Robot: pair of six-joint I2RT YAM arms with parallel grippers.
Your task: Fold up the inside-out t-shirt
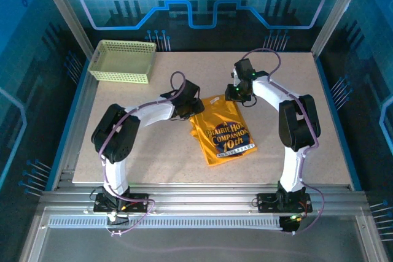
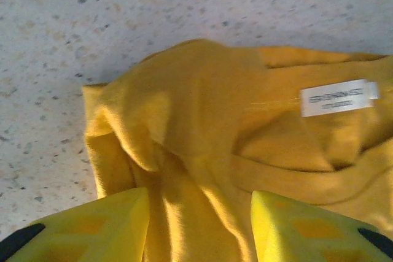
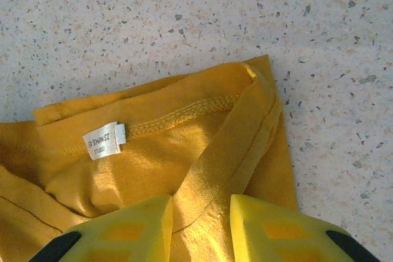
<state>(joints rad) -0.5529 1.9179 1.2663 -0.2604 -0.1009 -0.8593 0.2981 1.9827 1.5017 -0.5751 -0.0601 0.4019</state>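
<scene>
Rumpled mustard-yellow cloth t-shirt (image 1: 215, 111) mid speckled table (image 1: 307, 151) on my overhead feed, dark print (image 1: 228, 139) reading "Prairie Home Companion 10th", wrist feeds give me its white neck tag (image 3: 104, 140), "STUDIO", left gripper (image 2: 199, 225) and right gripper (image 3: 201, 228) jaws parted astride fabric

t-shirt (image 1: 224, 133) print: "Prairie Home Companion"; neck label (image 3: 104, 140): "STUDIO"

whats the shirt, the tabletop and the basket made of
shirt: soft knit cloth, likely cotton jersey, matte. It bunches into folds and has a stitched collar seam and a sewn-in label.
tabletop: hard, pale and speckled, matte. It looks like stone-look laminate or composite, can't tell which.
basket: pale yellow-green open mesh with stiff straight walls, probably moulded plastic.
</scene>
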